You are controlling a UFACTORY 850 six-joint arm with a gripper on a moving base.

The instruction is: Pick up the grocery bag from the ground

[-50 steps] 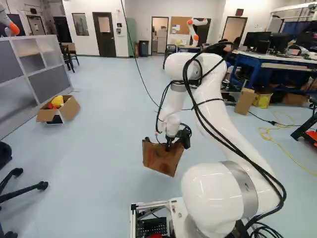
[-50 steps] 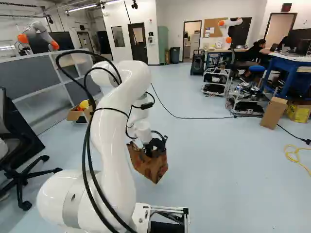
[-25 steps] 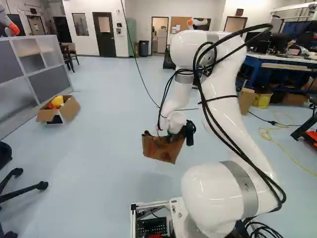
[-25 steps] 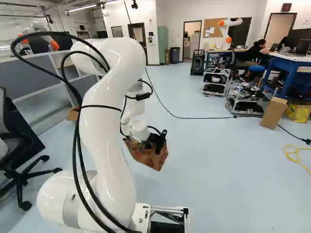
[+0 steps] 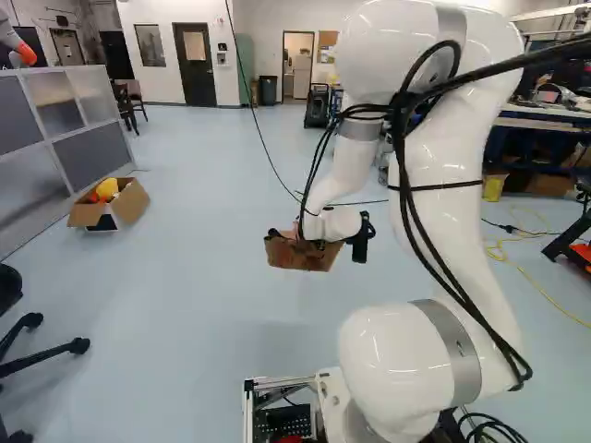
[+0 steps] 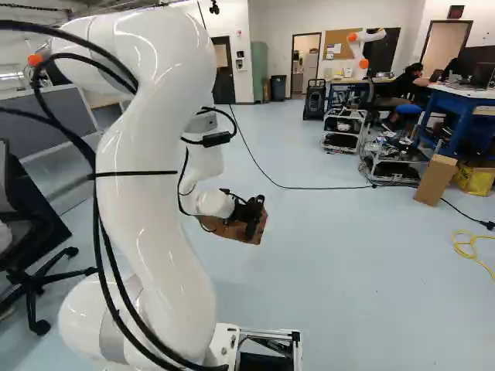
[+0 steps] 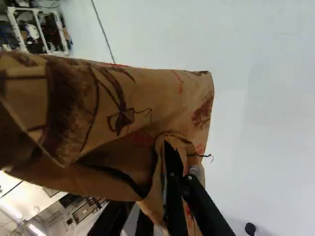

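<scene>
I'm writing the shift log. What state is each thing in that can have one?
Grocery bag: held off the floor
Pincer: shut on the bag
Arm: bent
Cardboard box: open, things inside
Tall carton: upright
Doorway: open
Dark door: closed

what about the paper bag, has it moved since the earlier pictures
Yes, upward: in the left base view, the paper bag now hangs higher above the arm's lowest joint.

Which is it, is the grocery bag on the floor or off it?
Off: the grocery bag hangs from the arm, and a faint shadow lies on the floor apart from it.
</scene>
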